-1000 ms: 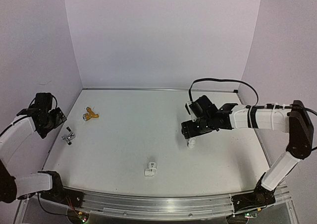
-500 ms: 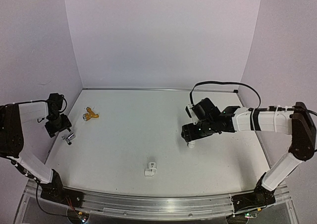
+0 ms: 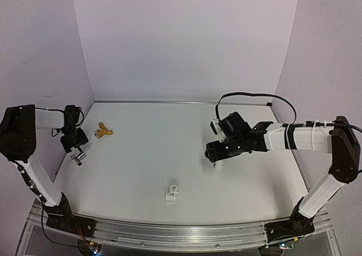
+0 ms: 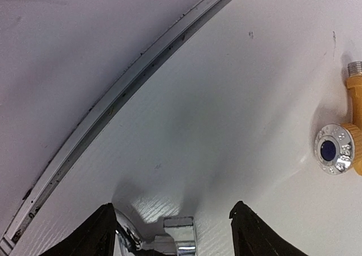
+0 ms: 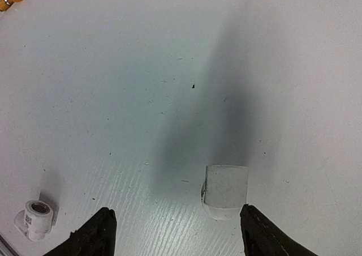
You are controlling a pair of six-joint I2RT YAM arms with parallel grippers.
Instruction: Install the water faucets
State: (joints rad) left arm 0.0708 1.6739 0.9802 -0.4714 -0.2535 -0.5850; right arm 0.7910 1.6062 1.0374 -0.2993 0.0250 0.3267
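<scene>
No faucet is installed yet. Left claw (image 4: 172, 210) gapes astride the silver faucet (image 4: 179, 233), brass faucet (image 4: 354, 103) to its right; right claw (image 5: 176, 210) gapes over a white fitting (image 5: 226, 189)

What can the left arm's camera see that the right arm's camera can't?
Only the left wrist view shows the silver faucet, seen inside the open left gripper, and the table's metal edge strip. Only the right wrist view shows a white fitting inside the open right gripper, and a second white fitting at lower left. Both show the brass faucet and the white table.
</scene>
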